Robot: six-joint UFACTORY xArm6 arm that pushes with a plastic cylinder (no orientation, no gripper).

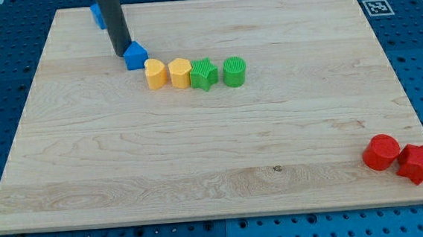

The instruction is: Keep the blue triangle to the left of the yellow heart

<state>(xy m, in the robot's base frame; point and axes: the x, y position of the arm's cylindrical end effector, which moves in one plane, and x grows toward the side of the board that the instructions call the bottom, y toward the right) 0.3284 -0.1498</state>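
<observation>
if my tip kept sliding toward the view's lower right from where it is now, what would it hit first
Most likely the blue triangle, which sits right beside my tip on that side. Just beyond it lies the yellow heart, so the triangle would probably be pushed against it.

Tip: my tip [121,53] rests just up-left of the blue triangle [135,56], about touching it.
Blue triangle: just up-left of the yellow heart [154,73].
Row: yellow heart, yellow block [180,73], green star [204,74], green cylinder [234,71], left to right.
Top left: blue block [97,14], partly hidden by the rod.
Bottom right: red cylinder [381,152] beside red star [418,163].
Board: wooden board [221,155].
</observation>
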